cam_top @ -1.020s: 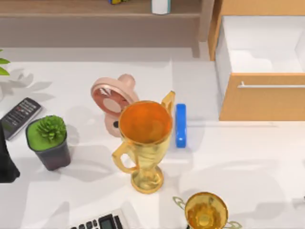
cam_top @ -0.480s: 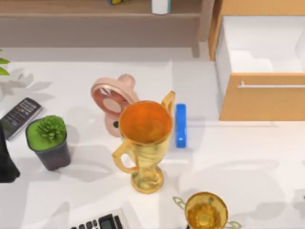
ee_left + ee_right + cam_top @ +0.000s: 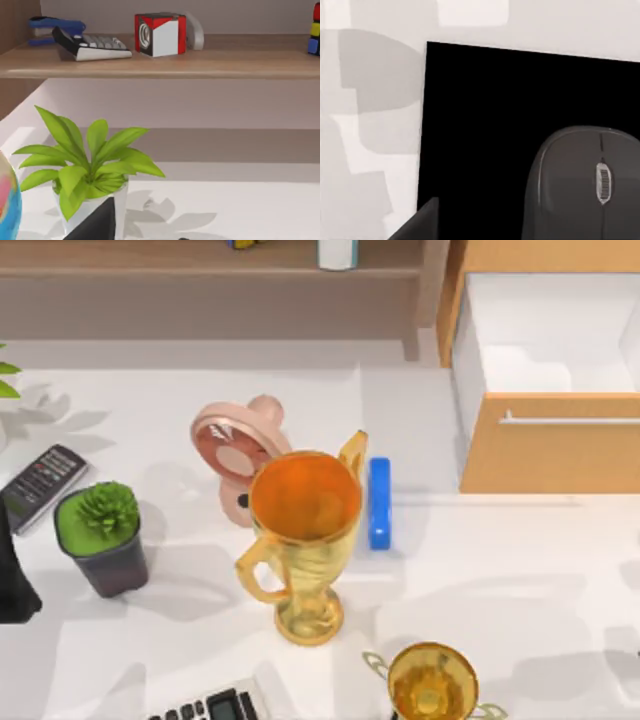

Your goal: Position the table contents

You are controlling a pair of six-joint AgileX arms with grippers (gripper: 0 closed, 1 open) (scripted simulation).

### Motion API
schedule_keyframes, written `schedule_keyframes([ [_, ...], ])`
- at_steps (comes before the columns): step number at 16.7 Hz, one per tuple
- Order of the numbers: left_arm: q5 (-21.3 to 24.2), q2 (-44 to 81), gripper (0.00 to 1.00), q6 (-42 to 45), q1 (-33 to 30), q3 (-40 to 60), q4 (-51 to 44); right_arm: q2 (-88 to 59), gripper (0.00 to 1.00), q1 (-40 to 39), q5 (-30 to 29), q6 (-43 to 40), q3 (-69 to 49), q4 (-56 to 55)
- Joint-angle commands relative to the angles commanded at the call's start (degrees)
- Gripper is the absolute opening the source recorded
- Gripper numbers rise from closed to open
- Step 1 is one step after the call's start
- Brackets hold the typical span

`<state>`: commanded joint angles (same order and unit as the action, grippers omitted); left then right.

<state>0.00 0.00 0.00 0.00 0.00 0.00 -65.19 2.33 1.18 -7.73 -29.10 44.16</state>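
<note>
A tall gold trophy stands mid-table, with a smaller gold trophy at the front edge. Behind the tall one sits a pink fan, and a blue bar lies just to its right. A potted succulent and a remote are on the left. My left arm rests at the left edge; a dark part of its gripper faces a leafy plant. A dark part of my right gripper hangs over a black mouse pad carrying a grey mouse.
An open wooden drawer juts out at the back right. A shelf along the back holds a calculator, a blue stapler and a red-and-white cube. Another calculator lies at the front edge.
Shadows at the table's right edge have shifted slightly. The table objects and the left arm have not moved.
</note>
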Motion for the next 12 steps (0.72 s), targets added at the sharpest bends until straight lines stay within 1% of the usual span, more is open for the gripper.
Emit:
schedule_keyframes([
  [2, 0.00, 0.00, 1.00, 0.00, 0.00, 0.00, 0.00, -0.42, 1.00, -2.87, 0.99, -3.34, -0.55, -5.22],
  [5, 0.00, 0.00, 1.00, 0.00, 0.00, 0.00, 0.00, -2.19, 1.00, -8.71, 2.58, -10.71, -0.86, -17.49],
  [9, 0.00, 0.00, 1.00, 0.00, 0.00, 0.00, 0.00, -7.21, 1.00, -17.50, 3.83, -23.59, 0.63, -39.41],
  [12, 0.00, 0.00, 1.00, 0.00, 0.00, 0.00, 0.00, -12.92, 1.00, -23.52, 3.49, -34.46, 3.25, -57.81],
])
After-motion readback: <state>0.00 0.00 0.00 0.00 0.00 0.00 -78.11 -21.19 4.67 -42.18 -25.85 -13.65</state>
